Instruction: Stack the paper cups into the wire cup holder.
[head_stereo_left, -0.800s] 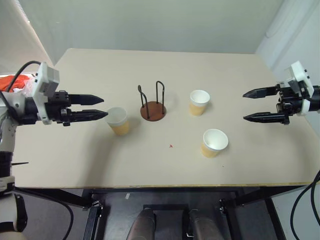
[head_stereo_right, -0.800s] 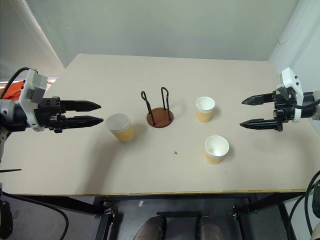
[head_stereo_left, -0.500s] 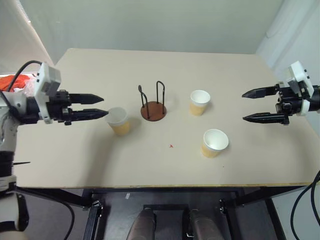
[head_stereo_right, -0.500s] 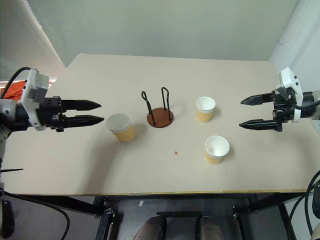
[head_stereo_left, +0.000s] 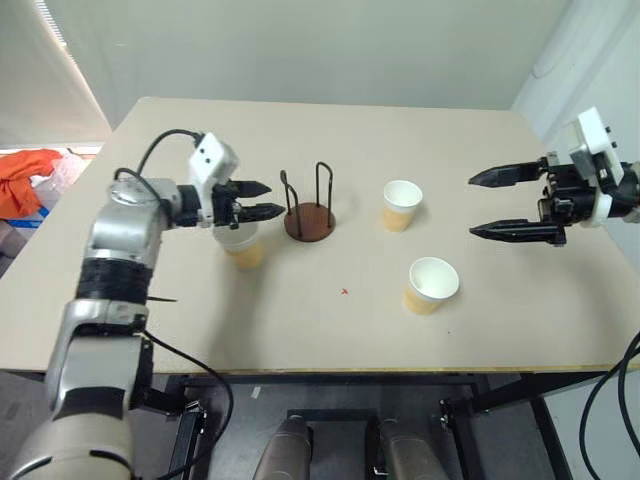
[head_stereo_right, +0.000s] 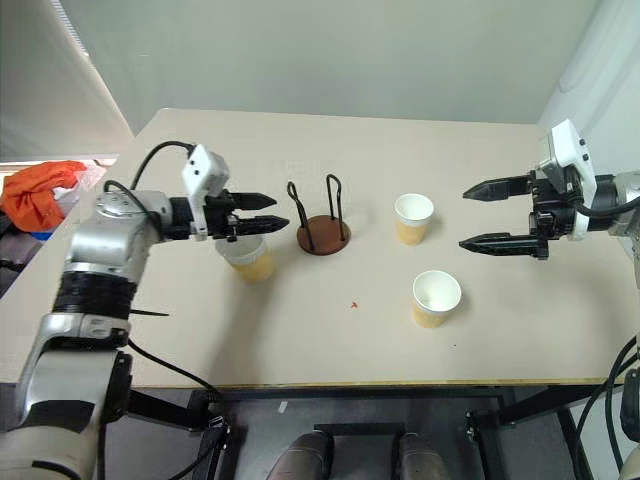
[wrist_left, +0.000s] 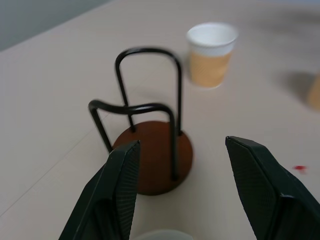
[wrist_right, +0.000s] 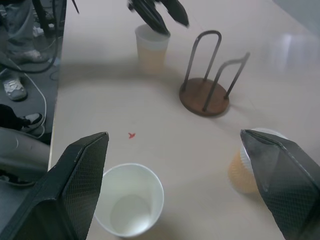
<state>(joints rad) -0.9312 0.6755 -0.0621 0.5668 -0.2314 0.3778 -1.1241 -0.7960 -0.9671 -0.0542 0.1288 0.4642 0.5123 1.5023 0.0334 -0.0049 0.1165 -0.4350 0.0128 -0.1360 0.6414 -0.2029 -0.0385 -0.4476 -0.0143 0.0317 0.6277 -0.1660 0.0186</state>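
Observation:
Three tan paper cups stand upright on the beige table (head_stereo_left: 200, 330). The left cup (head_stereo_left: 242, 250) sits just under my left gripper (head_stereo_left: 262, 199), whose open fingers reach over its rim toward the wire cup holder (head_stereo_left: 308, 215). In the left wrist view this cup's rim (wrist_left: 160, 234) shows low between the fingers, with the holder (wrist_left: 150, 150) right ahead. A second cup (head_stereo_left: 401, 205) is right of the holder, and a third (head_stereo_left: 430, 285) is nearer the front. My right gripper (head_stereo_left: 472, 206) hovers wide open to the right of these two cups, empty.
An orange cloth (head_stereo_left: 25, 180) lies off the table's left side. A small red mark (head_stereo_left: 344, 292) is on the tabletop in front of the holder. The right wrist view shows shoes and cables (wrist_right: 17, 90) on the floor past the table's edge.
My left gripper has swung in to the right and now reaches over the left cup toward the holder. The right gripper has drifted a little to the left. The cups have stayed put.

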